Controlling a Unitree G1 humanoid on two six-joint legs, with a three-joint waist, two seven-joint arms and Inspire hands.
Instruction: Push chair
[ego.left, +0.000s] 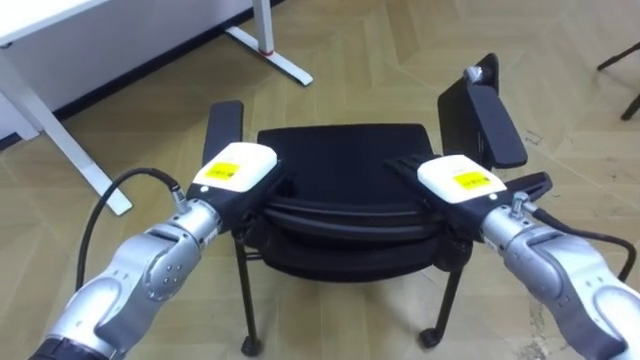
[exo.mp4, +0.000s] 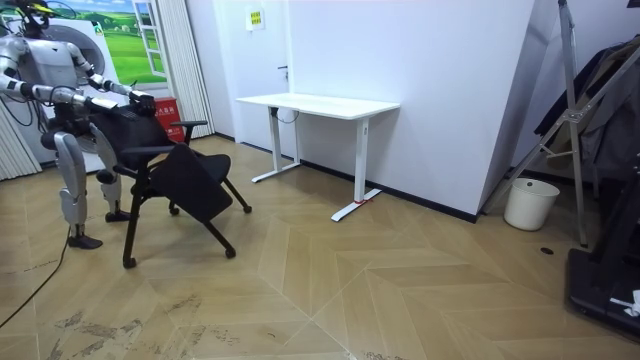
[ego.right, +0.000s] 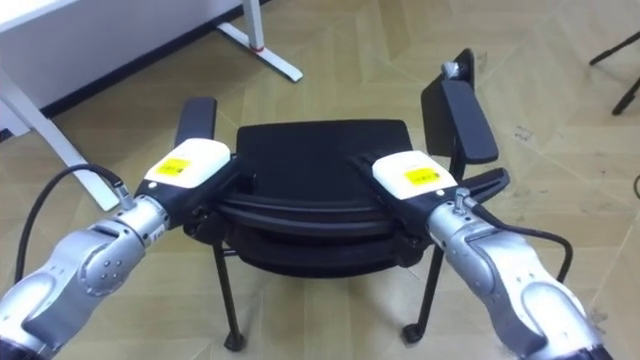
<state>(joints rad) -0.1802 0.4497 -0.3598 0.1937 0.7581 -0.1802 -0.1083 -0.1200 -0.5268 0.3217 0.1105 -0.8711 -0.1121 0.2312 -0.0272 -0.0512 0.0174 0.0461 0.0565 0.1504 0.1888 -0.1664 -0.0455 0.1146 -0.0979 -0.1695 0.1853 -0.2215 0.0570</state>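
— Stood where, at that moment?
— Stood close behind the black padded office chair with armrests (ego.left: 340, 150), out on the pale herringbone wood floor (ego.left: 380, 50). Kept well apart from the white table on metal legs (exo.mp4: 318, 103), further toward the room view's right.

— And starting from the left?
— Found the left hand (ego.left: 235, 168) set on the left end of the chair's curved backrest (ego.left: 340, 207), just beside the left armrest (ego.left: 222, 125). Could not tell how far open, nor whether closed on anything: dark against dark there.

— Then the right?
— Found the right hand (ego.left: 460, 180) on the right end of the same backrest, with jaws wide open over the top edge. Wrapped round nothing; simply rested against the chair.

— Which step, then?
— Judged it as hands placed, with the push itself about to begin or barely begun.

— And needed next?
— Probably called for even pressure from both sides and steps forward behind the chair. Risked swinging it round on its castors (ego.left: 430, 338) if pressed harder on one side. Risked tipping it too, given contact so high on the back.
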